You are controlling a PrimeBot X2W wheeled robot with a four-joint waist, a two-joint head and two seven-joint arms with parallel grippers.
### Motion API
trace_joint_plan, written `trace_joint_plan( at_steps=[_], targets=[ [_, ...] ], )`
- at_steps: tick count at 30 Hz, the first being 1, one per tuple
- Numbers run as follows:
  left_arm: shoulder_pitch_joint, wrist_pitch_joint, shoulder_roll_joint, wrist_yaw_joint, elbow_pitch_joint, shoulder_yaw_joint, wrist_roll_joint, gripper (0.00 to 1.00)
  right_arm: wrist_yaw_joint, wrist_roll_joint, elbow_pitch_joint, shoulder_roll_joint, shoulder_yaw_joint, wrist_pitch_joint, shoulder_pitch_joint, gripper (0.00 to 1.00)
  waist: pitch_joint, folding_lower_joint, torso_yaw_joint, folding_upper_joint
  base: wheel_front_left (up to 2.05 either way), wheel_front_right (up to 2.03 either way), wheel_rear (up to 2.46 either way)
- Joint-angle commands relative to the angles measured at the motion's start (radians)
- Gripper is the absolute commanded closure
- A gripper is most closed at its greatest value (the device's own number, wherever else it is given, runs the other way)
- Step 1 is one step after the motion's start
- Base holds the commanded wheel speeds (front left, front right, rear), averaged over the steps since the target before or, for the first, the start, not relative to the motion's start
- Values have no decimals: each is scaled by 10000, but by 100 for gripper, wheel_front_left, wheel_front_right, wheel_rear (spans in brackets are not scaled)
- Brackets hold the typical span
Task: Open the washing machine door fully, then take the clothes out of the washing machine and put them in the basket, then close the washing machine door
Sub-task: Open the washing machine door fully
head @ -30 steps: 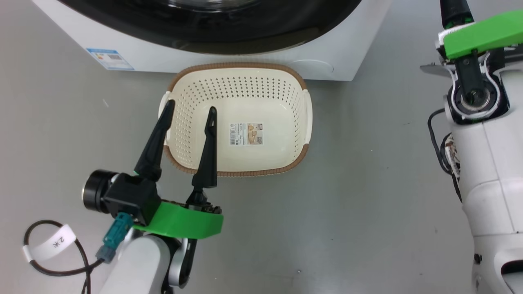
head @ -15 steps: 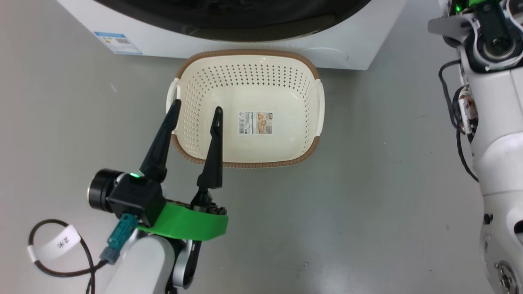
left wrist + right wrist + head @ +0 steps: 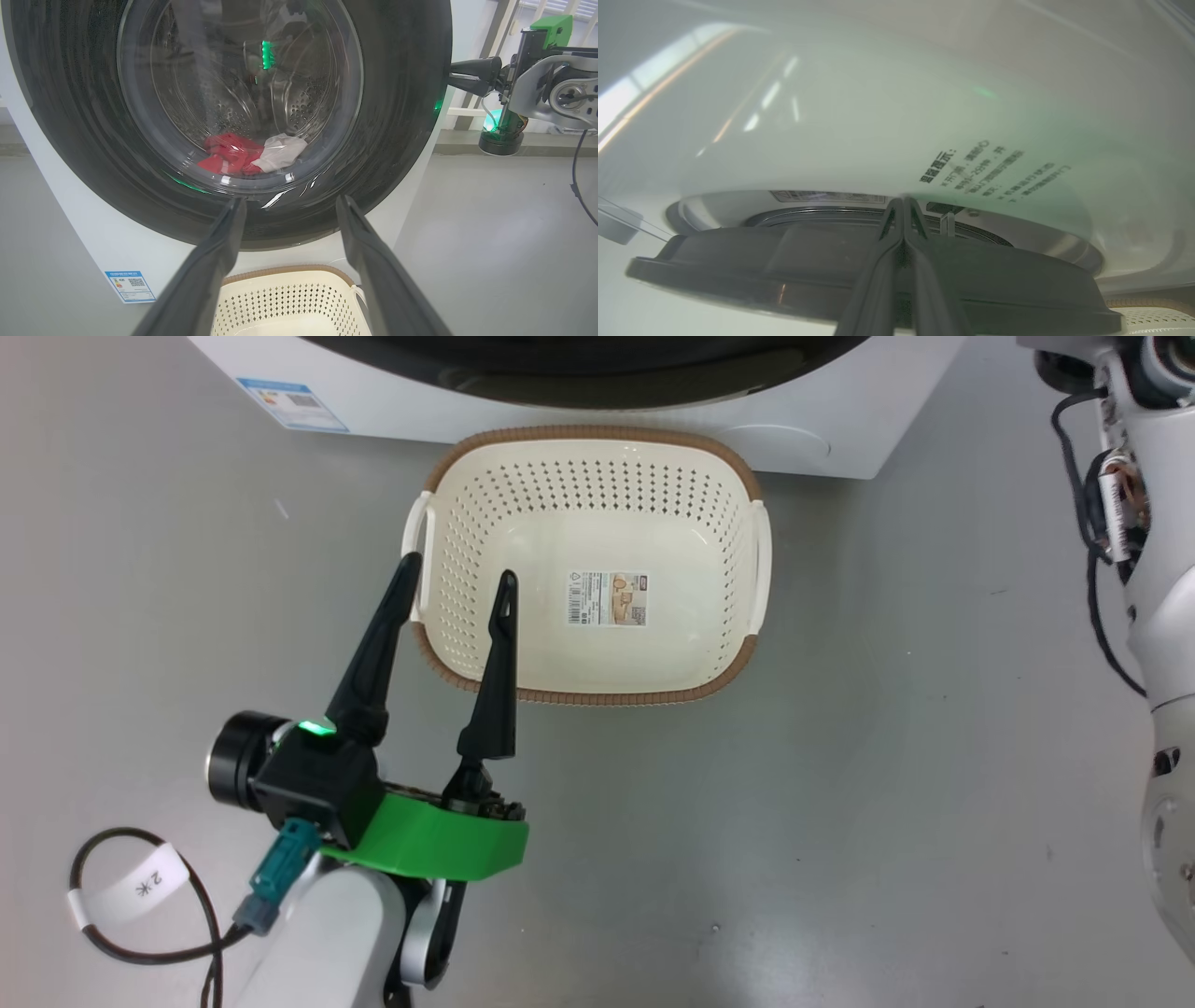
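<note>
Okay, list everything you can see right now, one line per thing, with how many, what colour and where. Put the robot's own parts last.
washing machine: one, white, straight ahead on the floor.
door: one, glossy black with a clear window, on the machine's front.
clothes: one small heap, red and white, in the drum behind the window.
basket: one, cream with a brown rim, on the floor before the machine, no clothes in it.
paper label: one, white, on the basket's floor.
sticker: one, blue, low corner of the machine.
floor: grey.
left claw: one, dark fingers, open, above the basket's near-left corner.
right claw: one, dark fingers, shut, at the door's edge.
</note>
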State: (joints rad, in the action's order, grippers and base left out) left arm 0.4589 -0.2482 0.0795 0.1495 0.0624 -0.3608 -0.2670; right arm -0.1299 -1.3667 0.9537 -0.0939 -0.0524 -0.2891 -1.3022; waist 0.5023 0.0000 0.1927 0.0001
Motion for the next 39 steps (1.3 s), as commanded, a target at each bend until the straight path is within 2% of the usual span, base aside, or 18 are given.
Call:
trace_joint_plan(
  at_steps=[1,9,23,39],
  targets=[
    [175,-74,146,-23,-209,234,-75,0,-8,109,-132,168,51,-112,-344,100,27,0,62,-1,0,0,0],
    [194,-104,93,-63,-107,151,-111,0,-8,318,531,21,59,-712,-844,100,31,0,228,-1,0,0,0],
    [169,-128,45,-138,49,123,-149,0,-8,632,912,69,268,-1679,-1028,100,-65,0,318,-1,0,0,0],
    [161,-134,45,-119,45,234,-137,0,-8,675,430,355,447,-2408,-667,100,-213,0,153,-1,0,0,0]
  ],
)
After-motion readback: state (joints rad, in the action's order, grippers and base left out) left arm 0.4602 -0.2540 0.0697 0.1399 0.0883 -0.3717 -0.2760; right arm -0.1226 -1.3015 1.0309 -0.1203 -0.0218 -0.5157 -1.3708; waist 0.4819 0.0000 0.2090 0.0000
